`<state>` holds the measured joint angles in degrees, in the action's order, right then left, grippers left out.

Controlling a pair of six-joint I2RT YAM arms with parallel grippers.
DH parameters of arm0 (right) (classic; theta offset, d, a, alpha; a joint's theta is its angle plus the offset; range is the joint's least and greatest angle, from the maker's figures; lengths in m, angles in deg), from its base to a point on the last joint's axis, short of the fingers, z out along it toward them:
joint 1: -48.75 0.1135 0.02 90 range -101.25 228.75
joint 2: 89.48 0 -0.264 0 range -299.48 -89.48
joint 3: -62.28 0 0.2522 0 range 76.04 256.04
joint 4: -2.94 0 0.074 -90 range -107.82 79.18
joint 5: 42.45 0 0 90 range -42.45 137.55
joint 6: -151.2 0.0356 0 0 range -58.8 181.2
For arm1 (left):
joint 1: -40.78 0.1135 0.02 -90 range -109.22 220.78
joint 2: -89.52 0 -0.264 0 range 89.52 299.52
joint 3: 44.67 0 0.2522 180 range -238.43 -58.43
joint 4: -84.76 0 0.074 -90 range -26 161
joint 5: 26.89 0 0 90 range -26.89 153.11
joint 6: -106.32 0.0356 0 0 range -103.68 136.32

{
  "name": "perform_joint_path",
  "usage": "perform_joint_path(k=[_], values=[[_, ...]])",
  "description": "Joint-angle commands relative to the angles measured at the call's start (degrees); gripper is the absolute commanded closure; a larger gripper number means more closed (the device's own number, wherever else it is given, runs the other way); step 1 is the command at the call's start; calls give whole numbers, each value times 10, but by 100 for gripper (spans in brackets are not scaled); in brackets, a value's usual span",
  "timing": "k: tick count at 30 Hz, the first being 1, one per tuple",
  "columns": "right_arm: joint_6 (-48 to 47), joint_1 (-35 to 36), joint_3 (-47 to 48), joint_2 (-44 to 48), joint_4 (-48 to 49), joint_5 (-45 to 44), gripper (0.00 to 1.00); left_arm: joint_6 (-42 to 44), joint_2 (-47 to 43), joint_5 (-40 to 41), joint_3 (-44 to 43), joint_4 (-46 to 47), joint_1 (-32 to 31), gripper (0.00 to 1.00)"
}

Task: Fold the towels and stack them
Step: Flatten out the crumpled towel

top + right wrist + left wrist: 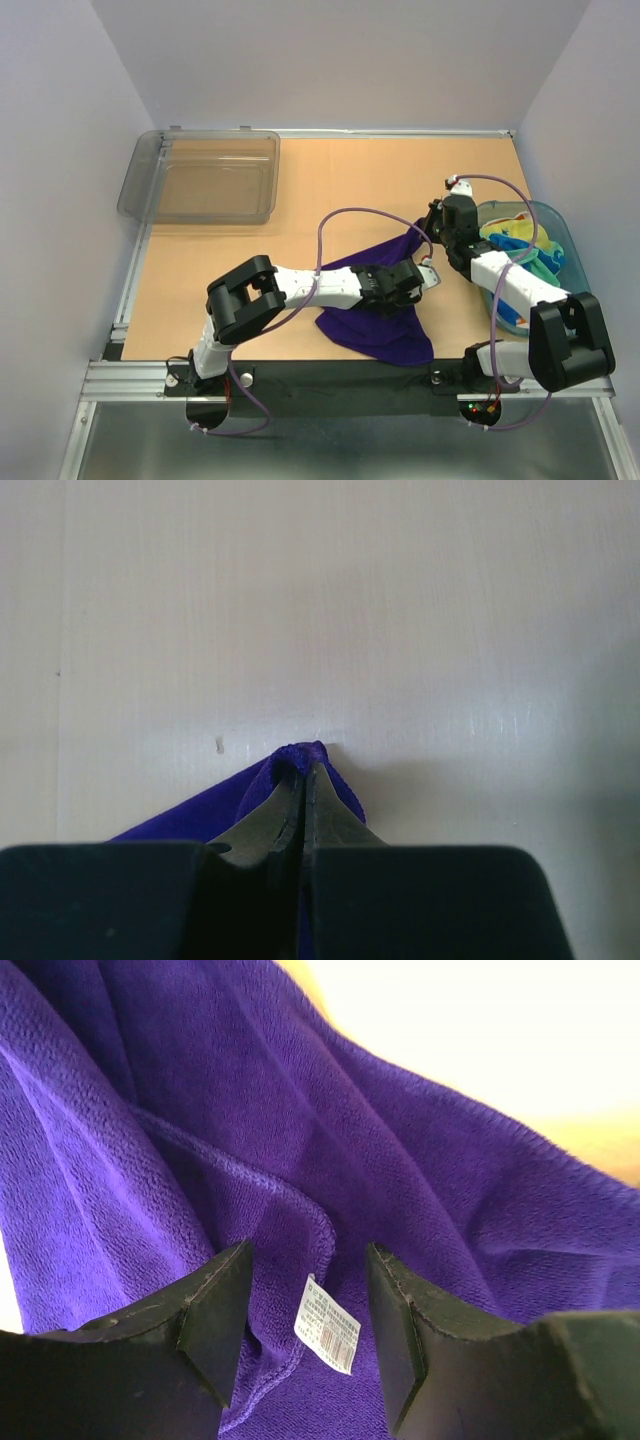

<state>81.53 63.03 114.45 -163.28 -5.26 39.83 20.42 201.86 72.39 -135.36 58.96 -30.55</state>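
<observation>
Left pincer (308, 1270) released: jaws straddle a hem of the purple towel (375, 325) beside its white label (328, 1325), with nothing gripped. The towel lies crumpled toward 5 o'clock on the counter (300, 185), one corner raised toward 2 o'clock. Right pincer (303, 775) is clenched on that corner. Other towels (520, 248) sit in the basket (560, 222) at 3 o'clock.

Judgement: the step in hand is spreading the first towel before folding. The next move calls for the left pincer to close on the hem, then for both to draw the cloth taut.
</observation>
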Motion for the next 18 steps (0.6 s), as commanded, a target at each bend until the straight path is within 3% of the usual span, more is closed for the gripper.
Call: perform_joint_path(k=[1, 5, 8, 10, 15, 18], values=[[-5, -2, 0, -6, 15, -10, 99, 8, 3, 23, -28, -15, -7, 44], [-5, -2, 0, -7, 15, -13, 99, 8, 9, 44, -30, -18, -7, 60], [-7, -2, 1, -6, 15, -15, 99, 11, 6, 61, -30, -16, -7, 89], [-7, -2, 3, -6, 15, -16, 99, 10, 3, 80, -31, -13, -6, 100], [-21, -2, 29, -5, 12, -28, 99, -8, -60, 156, -25, -4, 13, 100], [-54, -2, 63, -3, 11, -65, 99, -20, -125, 183, -30, -3, 66, 100]])
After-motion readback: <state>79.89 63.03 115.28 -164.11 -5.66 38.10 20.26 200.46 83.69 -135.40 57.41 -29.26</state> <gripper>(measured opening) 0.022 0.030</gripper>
